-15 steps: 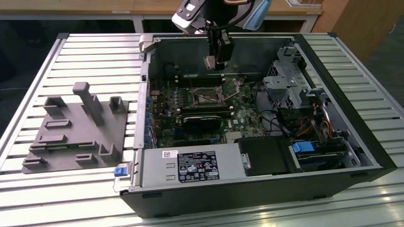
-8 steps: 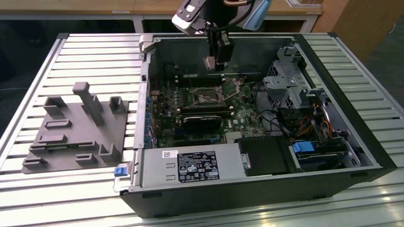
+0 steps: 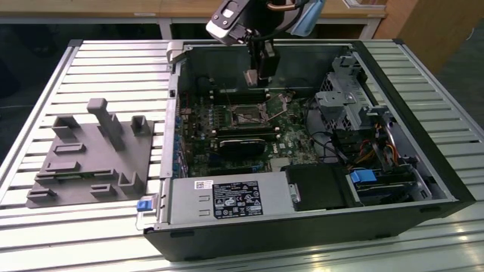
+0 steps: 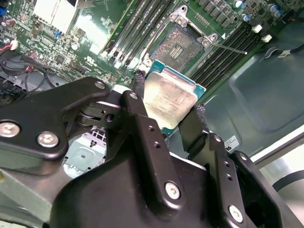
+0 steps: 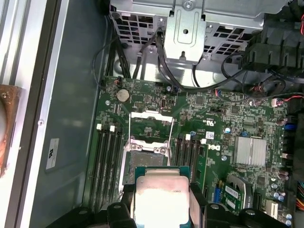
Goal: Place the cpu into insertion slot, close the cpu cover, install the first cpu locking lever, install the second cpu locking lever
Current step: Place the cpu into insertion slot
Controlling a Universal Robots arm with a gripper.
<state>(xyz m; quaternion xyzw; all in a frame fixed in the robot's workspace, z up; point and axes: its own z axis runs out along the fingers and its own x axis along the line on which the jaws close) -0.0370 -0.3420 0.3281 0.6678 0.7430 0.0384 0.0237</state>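
Open computer case (image 3: 302, 241), gripper (image 3: 259, 78) holding cpu (image 4: 168, 97)

- A slatted pale metal counter (image 3: 90, 68) carries everything.
- A grey moulded fixture (image 3: 94, 158) with upright posts lies on the counter at the exterior view's left, just beside the case.
- An open black computer case (image 3: 302, 238) lies on its side.
- A silver power supply (image 3: 226, 201) with a white label sits along the case's near edge, with a blue tab (image 3: 144, 205) at its left corner.
- The green circuit board (image 5: 213, 109) lines the case floor.
- Long black memory slots (image 5: 107, 161) run in parallel rows on the board.
- A silver finned heatsink (image 5: 250, 151) stands on the board.
- A round coin battery (image 5: 123, 95) sits near the board's edge.
- A grey metal drive cage (image 3: 348, 102) fills the case's right side, with coloured cables (image 3: 370, 153) trailing near it.
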